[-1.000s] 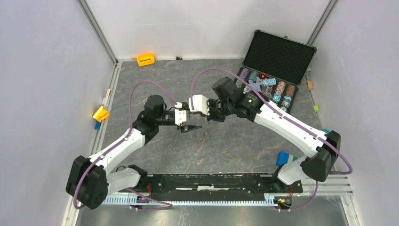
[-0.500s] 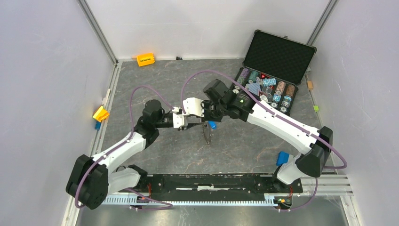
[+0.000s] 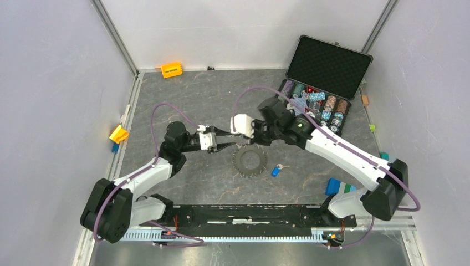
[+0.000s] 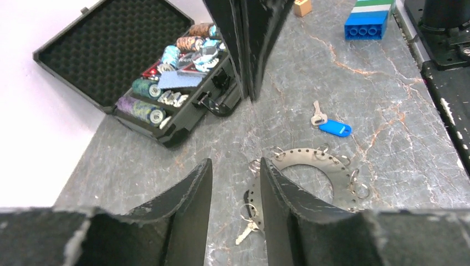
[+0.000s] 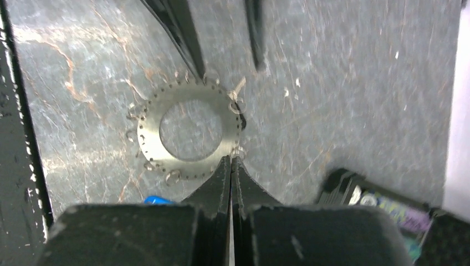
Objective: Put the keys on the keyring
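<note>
The keyring (image 3: pixel 248 160), a flat grey metal hoop with small rings round its rim, lies flat on the table; it also shows in the left wrist view (image 4: pixel 321 160) and the right wrist view (image 5: pixel 148 133). A key with a blue head (image 3: pixel 275 170) lies loose just right of it, and it shows in the left wrist view (image 4: pixel 331 126). A small silvery key (image 4: pixel 249 227) hangs on the hoop's rim. My left gripper (image 3: pixel 223 146) is open and empty, its jaws (image 4: pixel 235 162) over the hoop's left edge. My right gripper (image 3: pixel 239 141) is shut and empty, its tips (image 5: pixel 231 159) above the hoop's rim.
An open black case of poker chips (image 3: pixel 318 83) stands at the back right. A blue block (image 3: pixel 334 185) sits near the right arm's base. An orange block (image 3: pixel 172 70) is at the back wall and a yellow one (image 3: pixel 118 133) at the left wall.
The keyring, held up between the grippers before, now lies flat on the table. The blue key has dropped to the table beside it. My right gripper has drawn slightly away.
</note>
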Robot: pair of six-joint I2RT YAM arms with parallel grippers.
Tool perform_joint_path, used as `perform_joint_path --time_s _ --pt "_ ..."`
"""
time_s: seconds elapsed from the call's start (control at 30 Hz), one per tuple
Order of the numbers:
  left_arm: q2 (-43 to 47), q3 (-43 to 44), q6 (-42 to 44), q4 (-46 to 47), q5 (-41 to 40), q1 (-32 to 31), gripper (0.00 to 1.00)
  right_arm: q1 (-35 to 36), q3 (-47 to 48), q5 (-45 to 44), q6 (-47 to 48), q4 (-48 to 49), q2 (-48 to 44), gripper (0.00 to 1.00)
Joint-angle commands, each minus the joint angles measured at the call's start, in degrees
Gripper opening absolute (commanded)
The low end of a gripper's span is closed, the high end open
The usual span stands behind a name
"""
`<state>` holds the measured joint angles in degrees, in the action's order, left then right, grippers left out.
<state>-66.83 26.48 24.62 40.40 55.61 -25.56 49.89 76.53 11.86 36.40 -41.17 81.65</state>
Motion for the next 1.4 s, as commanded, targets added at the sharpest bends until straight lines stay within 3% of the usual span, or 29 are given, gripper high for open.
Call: perform_joint_path --time_s 0.0,0.17,0.27,0.33,0.57,0.67,0.9,1.07,1.37 --pt "1.5 1.3 6.5 -11.0 -0.2 0.6 0.49 -9.3 -9.1 10.5 -2.2 7.9 -6.9 0.05" --pt "2.6 2.8 13.5 -23.2 -3.9 0.6 0.59 -14.9 -21.5 14.3 -2.2 13.6 -11.1 0.29" --pt "2.2 3.4 13.9 -25.8 -4.8 0.6 0.64 -17.0 -24.9 16.4 -3.0 16.8 -10.0 0.49" --pt "1.4 3.6 12.7 -26.0 -5.0 0.6 0.69 -18.3 -25.9 17.5 -2.9 18.9 -8.2 0.55" --pt "-2.4 5.9 0.7 -25.9 -11.5 0.6 0.85 -22.8 -22.0 21.9 -2.6 21.9 2.1 0.56" --pt "-5.0 8.2 -4.5 -26.9 -14.2 0.5 0.86 -23.3 -20.4 22.1 -2.4 22.3 5.0 0.55" --pt "-15.5 17.7 -11.1 -32.5 -23.5 -2.3 0.78 -23.4 -19.5 21.1 -3.1 22.1 6.2 0.55" --pt "-23.7 26.0 -15.8 -39.3 -30.3 -6.1 0.63 -23.6 -19.1 20.0 -3.9 19.3 3.1 0.55" --pt "-35.4 39.3 -21.9 -54.3 -40.0 -11.8 0.61 -24.2 -25.1 18.0 -5.8 21.5 -5.4 0.56"
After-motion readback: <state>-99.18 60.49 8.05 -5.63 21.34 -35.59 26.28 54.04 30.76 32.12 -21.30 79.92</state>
